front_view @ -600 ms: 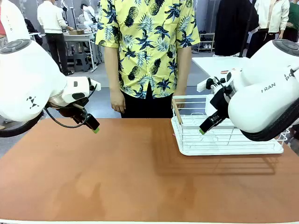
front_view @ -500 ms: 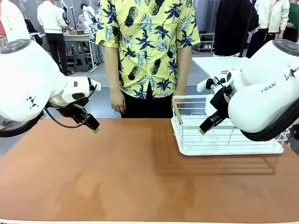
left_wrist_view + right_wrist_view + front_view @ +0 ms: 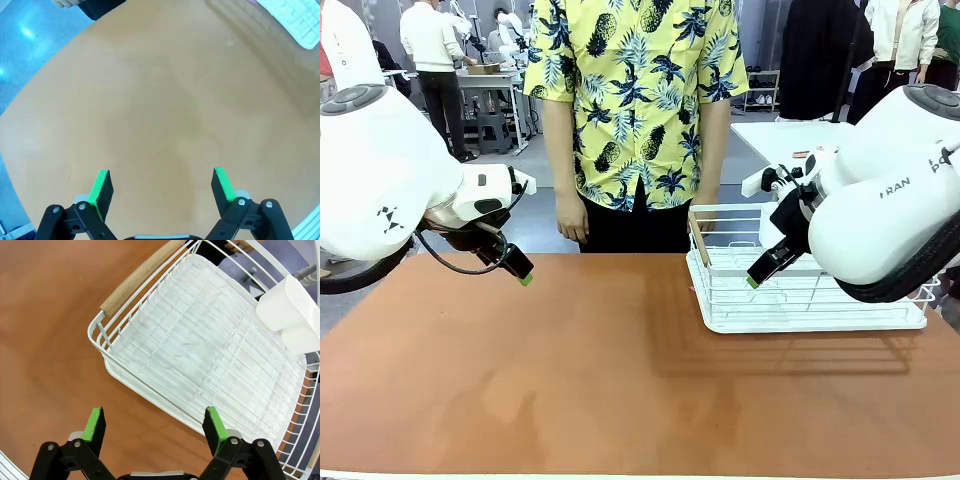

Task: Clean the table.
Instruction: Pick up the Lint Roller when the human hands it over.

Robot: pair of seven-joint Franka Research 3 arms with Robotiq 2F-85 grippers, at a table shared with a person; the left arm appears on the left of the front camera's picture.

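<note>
The left gripper (image 3: 162, 182) and right gripper (image 3: 152, 425) hang wide open and empty over the flat reddish-brown table (image 3: 570, 380), where a white wire dish rack (image 3: 800, 322) sits at the far right corner, with nothing left to clear and no need for a grasp on its wooden handle (image 3: 142, 274).

This looks like a robotics lab: the white left arm (image 3: 380, 170) and right arm (image 3: 890, 210) flank the table (image 3: 620, 380). Beyond the table's far left corner, a person in white (image 3: 428, 45) works at a cluttered metal workbench (image 3: 492, 82) on a grey floor (image 3: 542, 170). A white-topped table (image 3: 790, 135) stands beyond the far right corner.
</note>
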